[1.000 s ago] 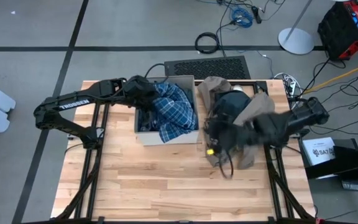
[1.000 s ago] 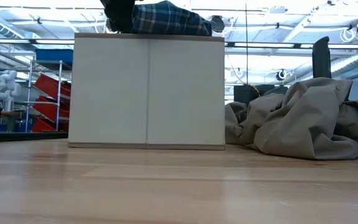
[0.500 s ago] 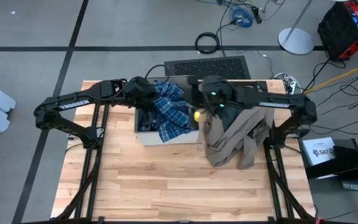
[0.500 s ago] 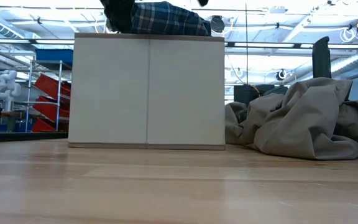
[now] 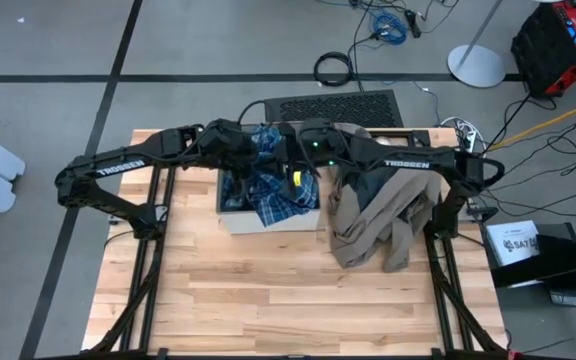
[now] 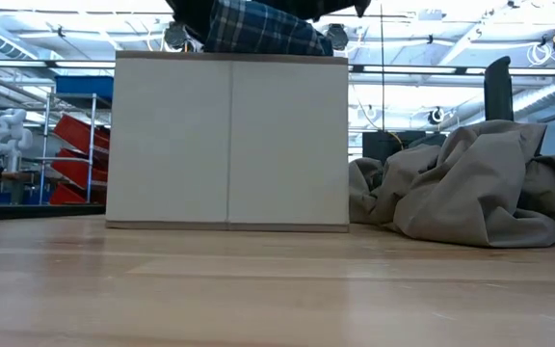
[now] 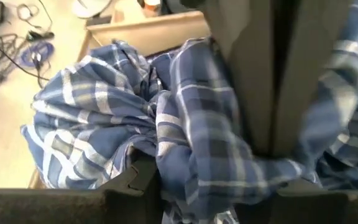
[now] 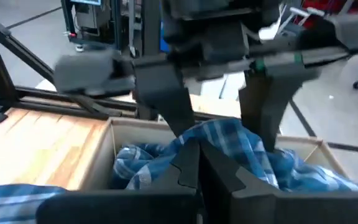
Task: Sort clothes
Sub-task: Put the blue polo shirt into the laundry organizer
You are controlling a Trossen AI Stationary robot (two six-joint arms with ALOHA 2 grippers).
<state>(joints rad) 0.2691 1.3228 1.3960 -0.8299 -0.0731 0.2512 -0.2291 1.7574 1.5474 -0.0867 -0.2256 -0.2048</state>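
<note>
Here, both jaws grip the plaid shirt [image 5: 273,180] over the box [image 6: 227,140]: left partly parted, right clamped.

- A robotics lab or workshop, with a bare grey floor [image 5: 48,40] marked by dark lines
- loose cables [image 5: 388,25] lying about
- high ceiling beams [image 6: 451,39]
- a small white robot [image 6: 8,135] standing beyond

Cardboard box [image 5: 233,217] at the table's [image 5: 268,300] far centre, with the plaid shirt [image 5: 273,185] in it, heaped above its rim. Right of the box, a pile of garments [image 5: 378,225] on the tabletop. Both grippers over the box: left gripper [image 5: 251,150], right gripper [image 5: 290,150].
</note>
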